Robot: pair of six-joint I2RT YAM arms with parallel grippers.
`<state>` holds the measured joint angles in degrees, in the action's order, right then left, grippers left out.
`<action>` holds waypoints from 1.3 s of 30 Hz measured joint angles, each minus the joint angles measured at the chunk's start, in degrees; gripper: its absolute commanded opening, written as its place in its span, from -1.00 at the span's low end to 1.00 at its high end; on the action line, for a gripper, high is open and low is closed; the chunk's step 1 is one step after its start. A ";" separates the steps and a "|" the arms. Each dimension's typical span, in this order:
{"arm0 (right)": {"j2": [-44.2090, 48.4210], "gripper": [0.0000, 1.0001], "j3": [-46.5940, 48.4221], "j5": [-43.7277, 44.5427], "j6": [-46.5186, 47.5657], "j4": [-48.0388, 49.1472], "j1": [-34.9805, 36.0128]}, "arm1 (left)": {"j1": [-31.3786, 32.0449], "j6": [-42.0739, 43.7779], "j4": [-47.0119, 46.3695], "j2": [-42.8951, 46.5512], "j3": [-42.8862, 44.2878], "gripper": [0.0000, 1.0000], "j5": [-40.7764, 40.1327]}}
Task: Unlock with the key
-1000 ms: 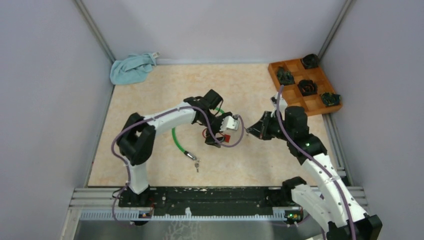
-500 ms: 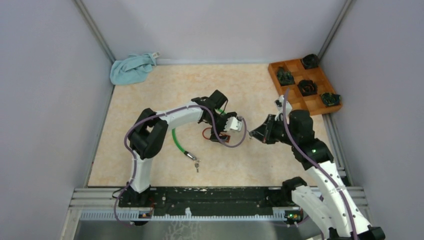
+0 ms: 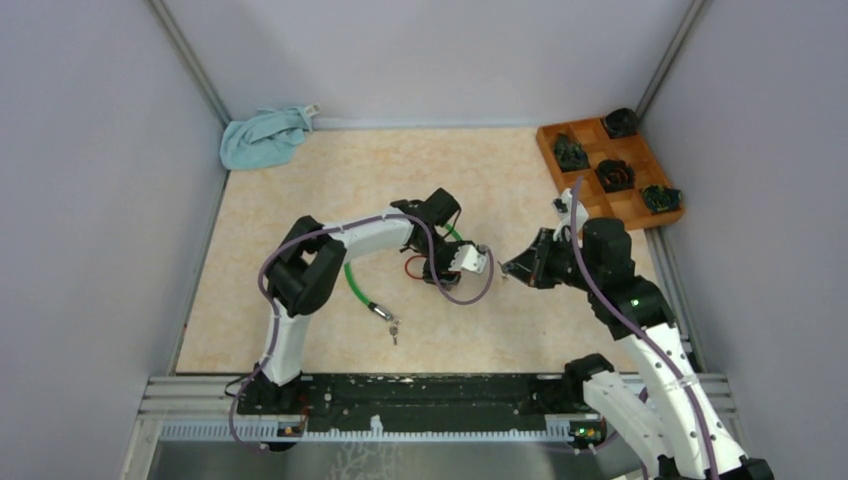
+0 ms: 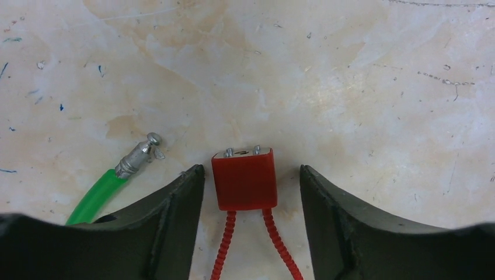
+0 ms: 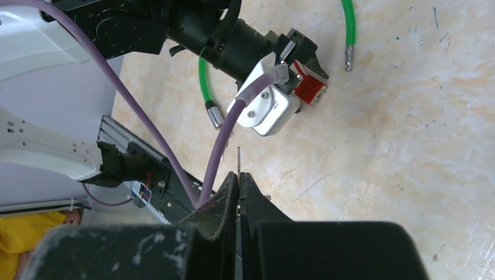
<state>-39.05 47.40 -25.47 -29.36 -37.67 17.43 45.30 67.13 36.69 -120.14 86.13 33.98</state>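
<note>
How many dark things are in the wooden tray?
4 dark things in the tray: back right corner, left, middle, front right corner. The right arm covers the front left corner; one might hide.

We see the lock (image 4: 244, 179) flanked by the fingers of the left gripper (image 4: 250, 170), with a thin gap on either side. In the wrist view, bare table (image 4: 262, 70) lies open at the lock's 12 o'clock. From above, the green cable (image 3: 350, 280) curves at 9 o'clock of the lock. The right gripper (image 3: 507, 272), pinching the key (image 5: 239, 158), sits at 3 o'clock. The left arm's white camera box (image 5: 265, 111) stands in that lane.
</note>
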 measured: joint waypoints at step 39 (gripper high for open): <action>-2.54 -1.00 6.38 -18.27 2.01 11.82 -0.37 | 1.86 -5.60 -3.19 56.98 1.18 -1.00 18.82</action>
<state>-41.58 53.78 -43.75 -27.35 -25.85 17.06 47.16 61.54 33.50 -63.16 87.31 52.80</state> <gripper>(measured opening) 0.008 0.401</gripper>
